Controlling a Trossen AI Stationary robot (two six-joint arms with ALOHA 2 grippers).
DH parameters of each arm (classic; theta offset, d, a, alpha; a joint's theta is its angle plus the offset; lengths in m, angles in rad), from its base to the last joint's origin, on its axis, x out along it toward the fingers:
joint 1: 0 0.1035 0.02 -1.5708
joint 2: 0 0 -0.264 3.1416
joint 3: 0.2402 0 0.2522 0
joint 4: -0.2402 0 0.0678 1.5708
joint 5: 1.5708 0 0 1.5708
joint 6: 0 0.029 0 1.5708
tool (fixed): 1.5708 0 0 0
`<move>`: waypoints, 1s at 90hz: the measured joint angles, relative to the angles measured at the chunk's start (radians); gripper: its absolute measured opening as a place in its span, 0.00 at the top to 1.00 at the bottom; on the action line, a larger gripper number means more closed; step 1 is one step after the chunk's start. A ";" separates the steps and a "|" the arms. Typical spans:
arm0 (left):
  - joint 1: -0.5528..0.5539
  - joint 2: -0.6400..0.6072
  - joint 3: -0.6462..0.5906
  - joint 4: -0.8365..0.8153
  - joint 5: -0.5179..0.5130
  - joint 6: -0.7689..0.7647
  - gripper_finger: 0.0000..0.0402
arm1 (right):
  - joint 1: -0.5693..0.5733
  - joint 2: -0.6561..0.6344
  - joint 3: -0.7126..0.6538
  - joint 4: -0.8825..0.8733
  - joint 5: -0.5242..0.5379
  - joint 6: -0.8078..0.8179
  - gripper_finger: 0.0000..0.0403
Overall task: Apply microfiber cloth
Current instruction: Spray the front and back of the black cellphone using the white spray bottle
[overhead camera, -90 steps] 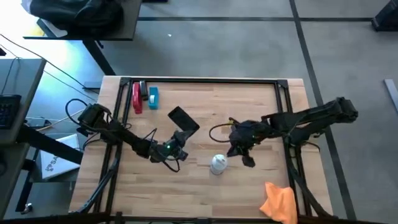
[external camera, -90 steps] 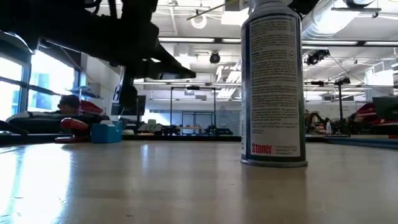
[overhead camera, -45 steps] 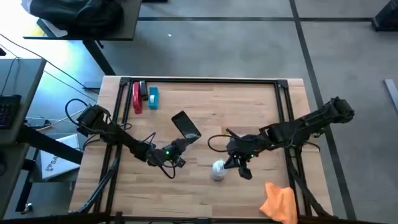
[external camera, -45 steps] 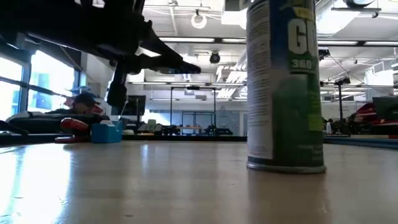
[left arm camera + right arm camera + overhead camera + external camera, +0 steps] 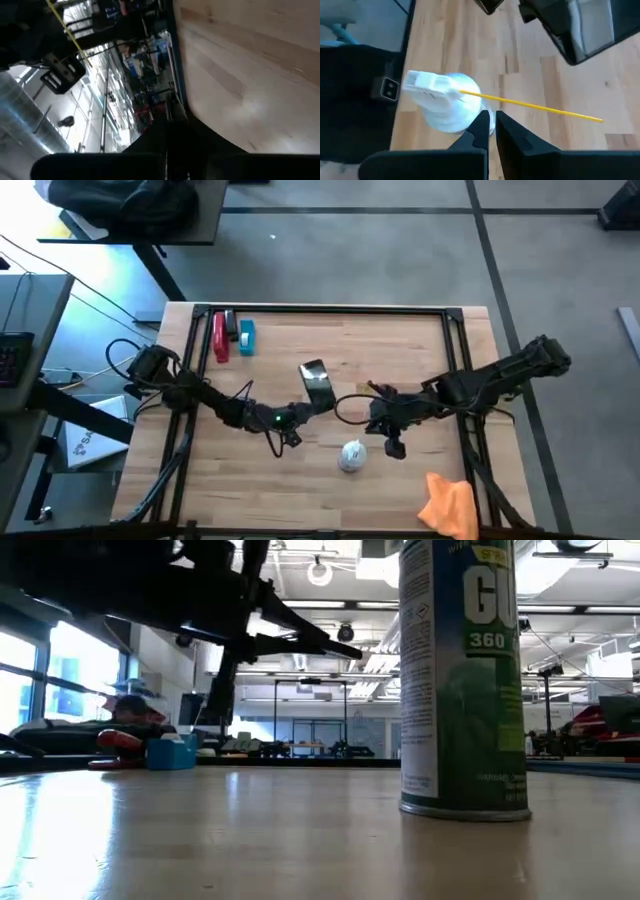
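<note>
Microfiber cloth (image 5: 449, 505) only in high view; right tool (image 5: 490, 120) narrow; left tool (image 5: 312, 402) holds phone (image 5: 315, 378).

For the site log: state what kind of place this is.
Likely a robotics lab or workshop: two arms share a framed wooden table on concrete flooring, and behind the spray can the low view shows exposed ceiling ducts, benches and equipment.
</note>
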 joint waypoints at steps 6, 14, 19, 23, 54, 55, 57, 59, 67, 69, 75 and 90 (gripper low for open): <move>0.024 0.000 0.013 0.002 0.019 0.009 0.96 | -0.004 0.012 0.000 0.013 -0.016 -0.015 1.00; 0.052 0.000 0.024 0.002 0.048 0.051 0.96 | -0.005 0.034 -0.001 0.037 -0.023 -0.046 1.00; 0.066 0.000 0.030 0.001 0.072 0.074 0.96 | -0.008 0.048 -0.001 0.051 -0.027 -0.067 1.00; 0.075 0.000 0.034 0.001 0.092 0.085 0.96 | -0.011 0.057 -0.001 0.058 -0.028 -0.084 1.00; 0.086 0.000 0.037 0.000 0.165 0.216 0.96 | -0.056 0.056 -0.001 0.148 -0.035 -0.235 1.00; 0.086 0.000 0.037 -0.001 0.165 0.215 0.96 | -0.058 0.056 -0.001 0.146 -0.035 -0.235 1.00; 0.086 0.000 0.037 -0.001 0.165 0.213 0.96 | -0.064 0.056 -0.001 0.138 -0.035 -0.234 1.00; 0.086 0.000 0.037 -0.003 0.166 0.207 0.96 | -0.067 0.056 -0.001 0.128 -0.035 -0.232 1.00; 0.087 0.000 0.037 -0.004 0.165 0.195 0.96 | -0.073 0.047 -0.001 0.088 -0.038 -0.227 1.00; 0.087 0.000 0.037 -0.004 0.165 0.195 0.96 | -0.072 0.043 -0.001 0.085 -0.041 -0.228 1.00; 0.090 0.000 0.037 -0.003 0.165 0.199 0.96 | -0.070 0.027 -0.001 0.084 -0.045 -0.252 1.00; 0.109 0.000 0.039 -0.004 0.169 0.223 0.96 | -0.077 -0.013 -0.001 0.149 -0.040 -0.349 1.00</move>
